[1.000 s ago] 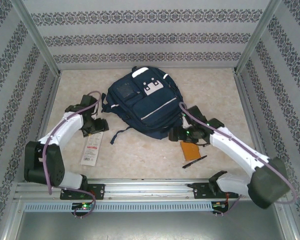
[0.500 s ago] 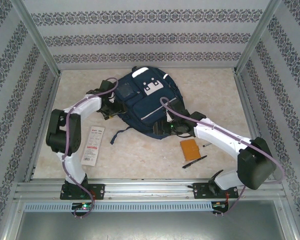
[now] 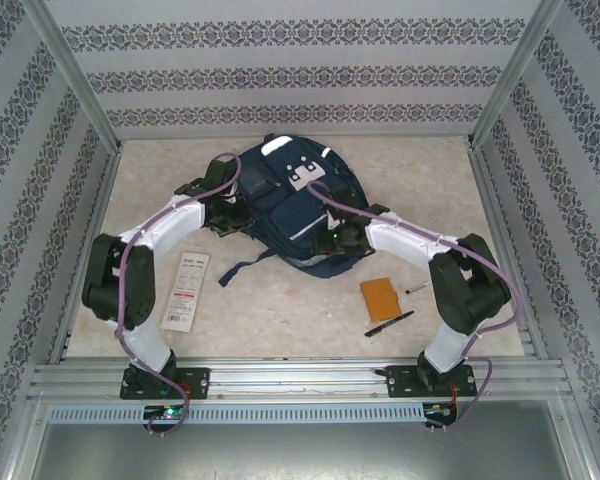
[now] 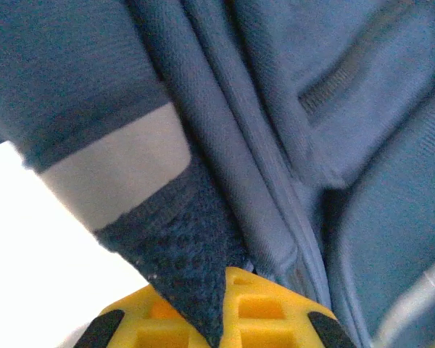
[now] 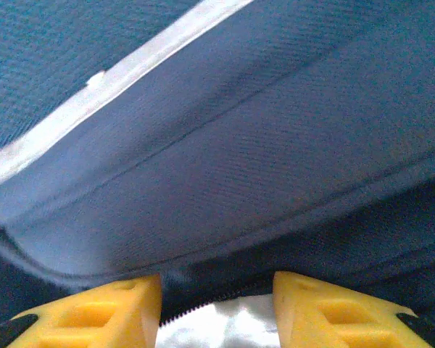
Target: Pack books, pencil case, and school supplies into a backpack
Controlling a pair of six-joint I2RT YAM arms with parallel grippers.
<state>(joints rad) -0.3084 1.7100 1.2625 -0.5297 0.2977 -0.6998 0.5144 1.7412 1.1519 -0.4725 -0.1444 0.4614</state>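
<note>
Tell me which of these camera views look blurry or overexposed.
Top external: sharp and evenly lit, no glare on the backpack. Left wrist: pressed very close, so the fabric is soft, and the lower-left corner is blown out to white. Right wrist: fabric slightly blurred, yellow fingers out of focus at the bottom edge, pale stripe bright.

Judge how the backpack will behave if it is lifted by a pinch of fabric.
Probably floppy: the backpack lies slumped, and its cloth folds in soft creases at the left gripper. It would likely sag and drag rather than rise whole. The woven fabric looks grippy, not slippery.
</note>
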